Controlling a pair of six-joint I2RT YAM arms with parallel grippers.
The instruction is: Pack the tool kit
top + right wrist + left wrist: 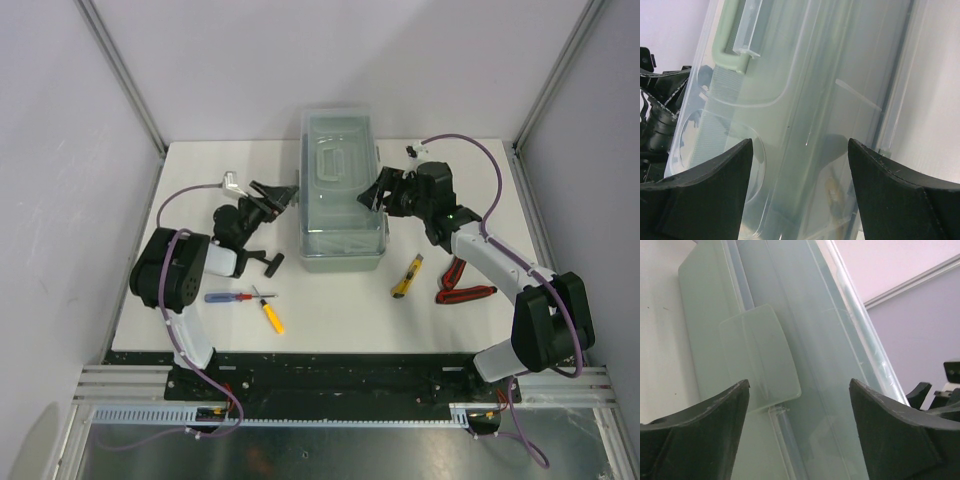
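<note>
The tool kit box (342, 190), sage-green with a clear lid that lies shut, stands at the table's middle back. My left gripper (285, 197) is open and empty, close to the box's left side; in the left wrist view its jaws (797, 382) frame the box's wall and a pale latch tab (757, 357). My right gripper (372, 195) is part shut at the box's right side; its jaws (800, 142) frame the clear lid and green handle (727, 45). Loose tools lie on the table: hammer (232, 183), blue screwdriver (228, 297), yellow screwdriver (270, 315), yellow knife (406, 277), red pliers (462, 283).
The white table (340, 320) is walled at the back and both sides by grey panels and metal posts (120, 70). A black handle end (270, 262) lies beside the left arm. Cables loop over both arms.
</note>
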